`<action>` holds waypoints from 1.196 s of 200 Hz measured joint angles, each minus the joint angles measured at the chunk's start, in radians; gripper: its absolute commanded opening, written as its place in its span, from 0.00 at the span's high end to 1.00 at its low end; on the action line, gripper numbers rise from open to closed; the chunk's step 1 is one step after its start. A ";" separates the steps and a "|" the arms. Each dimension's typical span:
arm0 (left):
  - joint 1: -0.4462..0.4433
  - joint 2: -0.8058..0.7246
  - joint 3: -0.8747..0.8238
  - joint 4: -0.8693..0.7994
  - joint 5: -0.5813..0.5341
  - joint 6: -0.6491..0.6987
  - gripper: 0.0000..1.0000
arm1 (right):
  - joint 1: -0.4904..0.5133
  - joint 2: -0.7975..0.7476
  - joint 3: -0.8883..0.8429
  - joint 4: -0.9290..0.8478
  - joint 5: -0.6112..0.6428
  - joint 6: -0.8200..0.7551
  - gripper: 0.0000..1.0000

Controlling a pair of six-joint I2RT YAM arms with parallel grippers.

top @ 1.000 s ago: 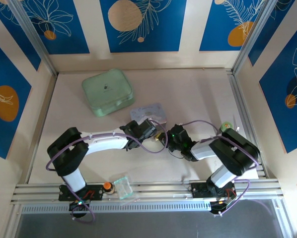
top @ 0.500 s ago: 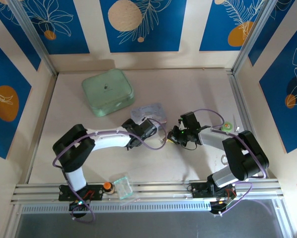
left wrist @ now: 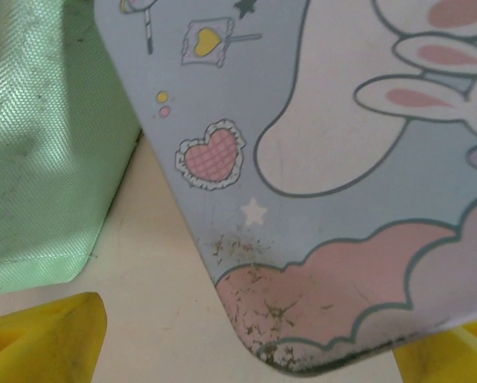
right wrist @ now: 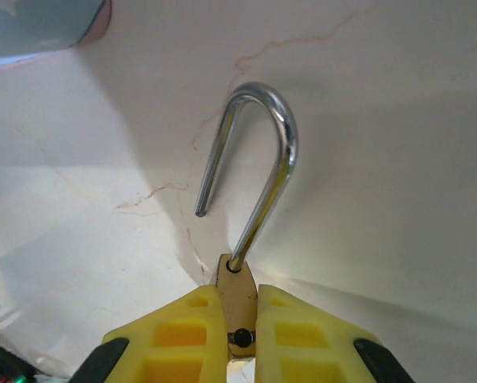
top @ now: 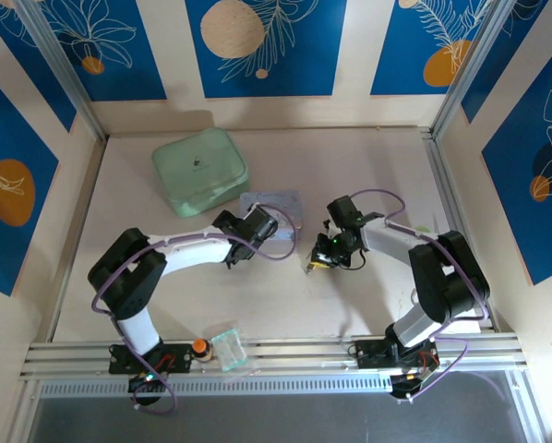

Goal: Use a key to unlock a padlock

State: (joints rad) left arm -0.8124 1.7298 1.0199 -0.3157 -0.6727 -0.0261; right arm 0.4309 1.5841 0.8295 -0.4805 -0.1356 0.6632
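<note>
Padlock (right wrist: pixel 237 279) pinched in the right gripper (right wrist: pixel 238 302), shackle (right wrist: pixel 280 120) swung free.

The right gripper is closed on the thin brass body just above the table (right wrist: pixel 382 120), and one leg of the shackle is out of its hole. The hold looks narrow and sits at the fingertips, so the lock could twist or slip out. If it is pressed down onto the table, the shackle could be pushed back in and latch again. The left gripper (left wrist: pixel 254 343) hovers with its fingers spread wide and empty over a corner of the cartoon tin (left wrist: pixel 342 144), beside the green box (left wrist: pixel 39 159), and lowering it could knock the tin. No brand or words can be read; the tin shows a rabbit, a heart, a star and clouds.
</note>
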 measured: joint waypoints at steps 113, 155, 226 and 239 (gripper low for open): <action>0.001 -0.203 -0.099 0.021 0.080 -0.081 0.00 | 0.073 0.103 0.139 -0.227 0.225 -0.024 0.55; 0.011 -0.296 -0.109 0.020 0.108 -0.106 0.00 | 0.074 0.045 0.103 -0.222 0.241 -0.024 0.24; 0.188 -0.623 -0.304 0.137 0.077 -0.182 0.00 | 0.092 -0.219 0.105 -0.124 0.486 -0.183 0.01; 0.245 -0.659 -0.350 0.187 0.064 -0.165 0.00 | 0.065 -0.246 0.099 -0.052 0.513 -0.238 0.01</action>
State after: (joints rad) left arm -0.5674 1.0706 0.6697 -0.1287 -0.6090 -0.1909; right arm 0.4957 1.3380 0.9283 -0.5323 0.3771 0.4252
